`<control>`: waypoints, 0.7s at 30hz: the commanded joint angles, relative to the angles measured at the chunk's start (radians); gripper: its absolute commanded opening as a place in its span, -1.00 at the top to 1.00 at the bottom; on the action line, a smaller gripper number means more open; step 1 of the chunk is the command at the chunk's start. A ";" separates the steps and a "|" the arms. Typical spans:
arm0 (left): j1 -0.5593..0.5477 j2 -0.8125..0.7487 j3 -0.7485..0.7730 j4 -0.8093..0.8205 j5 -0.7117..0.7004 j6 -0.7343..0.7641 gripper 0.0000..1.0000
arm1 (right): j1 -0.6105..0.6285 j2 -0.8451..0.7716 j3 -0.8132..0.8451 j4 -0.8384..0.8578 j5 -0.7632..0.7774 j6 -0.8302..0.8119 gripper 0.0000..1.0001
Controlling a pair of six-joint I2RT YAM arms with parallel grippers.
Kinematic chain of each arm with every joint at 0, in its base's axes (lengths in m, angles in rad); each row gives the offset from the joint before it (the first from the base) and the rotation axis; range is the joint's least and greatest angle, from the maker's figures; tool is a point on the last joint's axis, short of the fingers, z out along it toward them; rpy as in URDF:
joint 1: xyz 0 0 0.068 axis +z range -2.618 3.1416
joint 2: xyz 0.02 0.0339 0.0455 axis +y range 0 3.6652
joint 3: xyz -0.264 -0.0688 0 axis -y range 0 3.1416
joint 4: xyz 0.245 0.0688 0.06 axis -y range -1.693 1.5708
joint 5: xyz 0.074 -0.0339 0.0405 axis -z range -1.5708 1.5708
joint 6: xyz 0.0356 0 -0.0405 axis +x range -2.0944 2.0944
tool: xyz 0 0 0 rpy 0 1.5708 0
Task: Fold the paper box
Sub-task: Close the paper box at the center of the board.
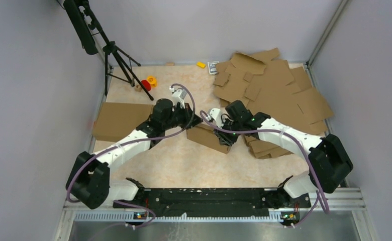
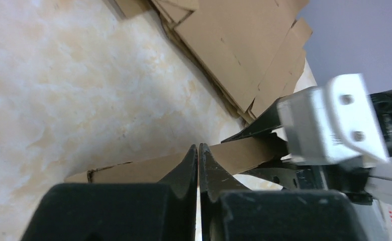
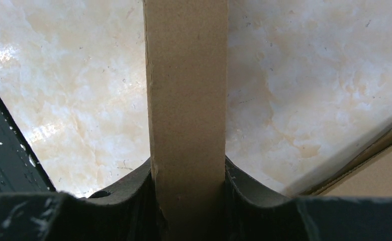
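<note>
Top external view showed the left claw (image 1: 190, 121) with its fingers pressed together on nothing, just beside the far-left end of the paper box (image 1: 207, 137). The box lay mid-table (image 1: 184, 165) between the arms. The right claw (image 1: 225, 136) pinched one upright box wall, near the stack of cardboard sheets (image 1: 274, 95).

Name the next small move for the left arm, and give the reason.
Probably nudge the shut left tool against the edge of the paper box just beyond its tips, to fold that panel over. Its jaws are pressed together with nothing between them, so it looks set to push rather than grasp. The right tool is clamped on a box wall and should steady it.
</note>
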 commanded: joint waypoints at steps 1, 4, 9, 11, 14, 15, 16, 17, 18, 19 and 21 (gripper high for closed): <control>-0.002 0.059 -0.057 0.134 0.072 -0.095 1.00 | 0.016 0.032 0.018 -0.007 0.023 0.032 0.73; -0.005 0.060 -0.144 0.218 0.071 -0.115 1.00 | 0.016 0.033 0.017 0.006 0.026 0.049 0.71; -0.009 0.061 -0.188 0.250 0.056 -0.091 1.00 | 0.016 0.028 0.015 0.031 0.047 0.073 0.28; -0.009 0.058 -0.198 0.250 0.040 -0.077 1.00 | 0.016 0.014 0.012 0.044 0.048 0.081 0.11; -0.011 0.060 -0.207 0.259 0.038 -0.061 1.00 | 0.016 -0.015 0.007 0.068 0.057 0.102 -0.07; -0.011 0.061 -0.211 0.258 0.035 -0.059 1.00 | 0.017 -0.021 0.010 0.071 0.058 0.113 -0.12; -0.012 0.064 -0.213 0.261 0.033 -0.057 1.00 | 0.016 -0.027 0.014 0.072 0.062 0.124 -0.16; -0.013 0.064 -0.216 0.262 0.032 -0.057 1.00 | 0.016 -0.028 0.021 0.066 0.067 0.130 -0.18; -0.013 0.063 -0.220 0.264 0.026 -0.058 1.00 | 0.016 -0.029 0.029 0.058 0.070 0.135 -0.20; -0.015 0.063 -0.225 0.271 0.021 -0.056 1.00 | 0.016 -0.028 0.036 0.052 0.074 0.139 -0.21; -0.018 0.064 -0.231 0.277 0.019 -0.053 1.00 | 0.016 -0.033 0.041 0.048 0.074 0.145 -0.23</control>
